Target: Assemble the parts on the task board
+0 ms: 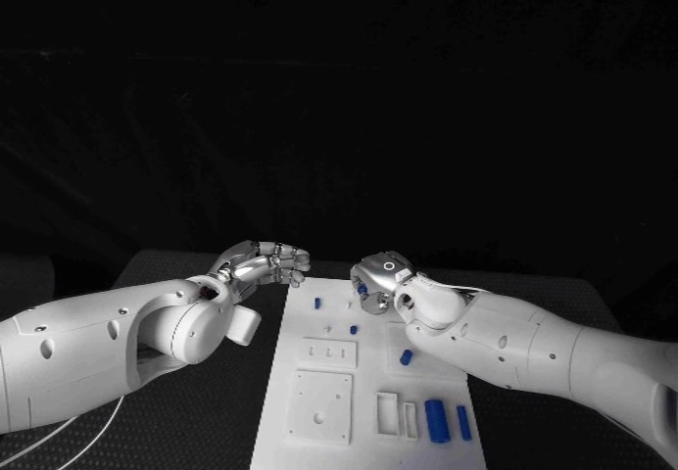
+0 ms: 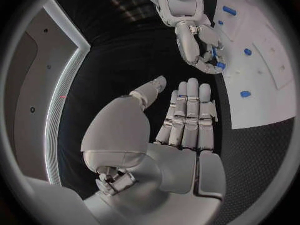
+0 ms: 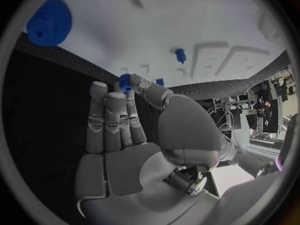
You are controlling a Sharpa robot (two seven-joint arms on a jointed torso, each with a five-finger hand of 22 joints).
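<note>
The white task board (image 1: 328, 364) lies in the middle of the table, with small blue parts on it: one (image 1: 318, 303) near its far end, one (image 1: 406, 357) mid-board, and two longer pieces (image 1: 435, 419) at the near right. My right hand (image 1: 379, 279) is down at the board's far end and pinches a small blue part (image 3: 125, 80) between thumb and fingertip. The same hand (image 2: 201, 50) appears in the left wrist view with blue at its fingertips. My left hand (image 1: 263, 264) hangs just off the board's far left corner, its fingers (image 2: 187, 115) straight and holding nothing.
A blue gear (image 3: 49, 21) and a small blue peg (image 3: 180, 55) lie on the board on the near side of my right hand. Raised white blocks (image 1: 322, 403) stand on the board's near half. A white cable (image 1: 57, 441) trails over the dark mat at the near left.
</note>
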